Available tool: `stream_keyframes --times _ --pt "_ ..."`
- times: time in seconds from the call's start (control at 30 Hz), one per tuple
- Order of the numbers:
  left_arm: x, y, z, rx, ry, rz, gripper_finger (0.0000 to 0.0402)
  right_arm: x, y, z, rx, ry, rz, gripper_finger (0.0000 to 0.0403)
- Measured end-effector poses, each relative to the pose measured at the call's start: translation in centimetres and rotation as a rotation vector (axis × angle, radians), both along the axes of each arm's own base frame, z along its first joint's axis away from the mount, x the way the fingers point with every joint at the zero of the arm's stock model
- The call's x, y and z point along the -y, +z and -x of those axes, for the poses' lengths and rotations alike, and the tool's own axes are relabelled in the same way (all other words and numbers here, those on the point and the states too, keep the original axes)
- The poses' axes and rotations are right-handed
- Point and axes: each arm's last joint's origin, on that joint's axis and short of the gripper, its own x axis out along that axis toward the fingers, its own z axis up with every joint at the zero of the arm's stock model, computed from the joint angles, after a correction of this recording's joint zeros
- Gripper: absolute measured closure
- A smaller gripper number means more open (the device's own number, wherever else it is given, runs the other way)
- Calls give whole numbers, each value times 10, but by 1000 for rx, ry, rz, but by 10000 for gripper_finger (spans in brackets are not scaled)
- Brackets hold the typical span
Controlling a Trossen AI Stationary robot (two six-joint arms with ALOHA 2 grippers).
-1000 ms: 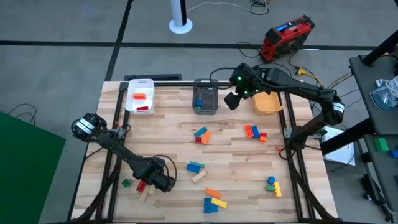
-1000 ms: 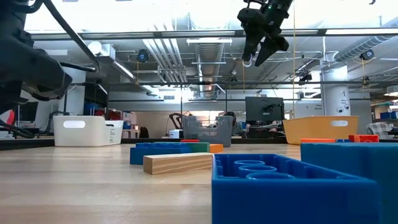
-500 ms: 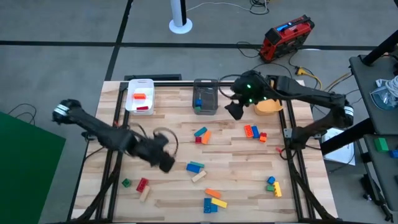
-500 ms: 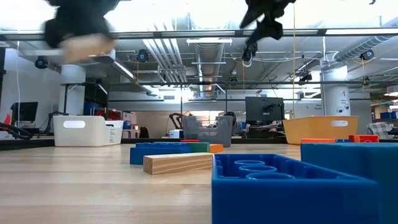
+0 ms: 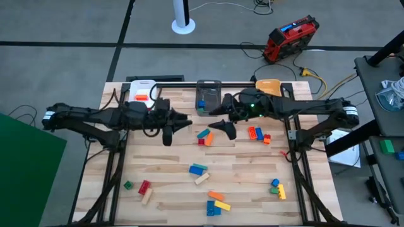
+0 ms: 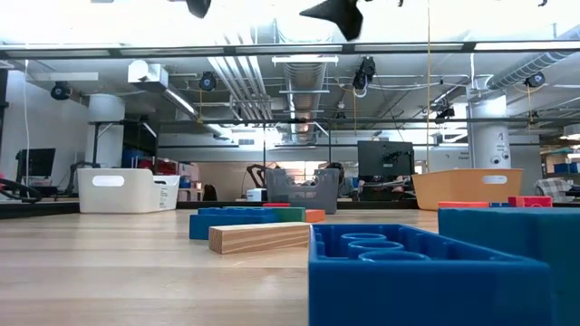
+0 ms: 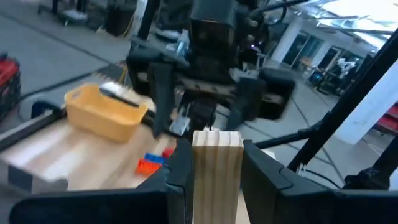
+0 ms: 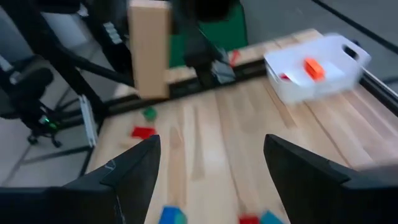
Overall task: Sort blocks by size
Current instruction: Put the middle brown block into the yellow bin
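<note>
Claws now face off, wood block raised.

We're getting even overhead light on the table, with hardly any shadows. Ceiling lights are blowing out above the white bin in the low view, and the blue brick nearest that camera is looking soft. Both wrist views are smearing badly.

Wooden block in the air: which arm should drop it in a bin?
Right, probably, after the left hands it over. The left gripper already clamps the wooden block near the table's middle, close to the grey bin. The right gripper faces it with jaws open, holding nothing.
</note>
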Motion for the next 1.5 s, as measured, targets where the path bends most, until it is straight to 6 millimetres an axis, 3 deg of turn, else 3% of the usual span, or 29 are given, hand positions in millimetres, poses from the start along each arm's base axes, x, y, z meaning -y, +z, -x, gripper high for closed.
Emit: stream_keyframes --times 0.3,0.57,0.77,0.97,1.07,1.2,1.33,1.5 --pt "-6 8 -12 104 -6 -87 332 -8 19 -25 62 34 32 106" --pt "-5 7 -23 148 -4 -98 332 -8 31 -36 112 55 107 125" --pt "-6 14 -21 218 0 -110 332 -8 34 -36 120 65 141 190" --pt "-6 17 -19 238 2 -139 326 -8 34 -36 123 67 142 305" --pt "-6 17 -19 237 3 -140 322 -8 34 -36 125 69 146 308" --pt "-6 16 -19 229 18 -103 295 -7 34 -36 122 64 147 308" --pt "-8 12 -19 185 60 -54 243 -3 33 -35 107 36 128 308" --pt "-9 7 -16 123 84 -44 188 15 26 -26 -20 -112 94 308"
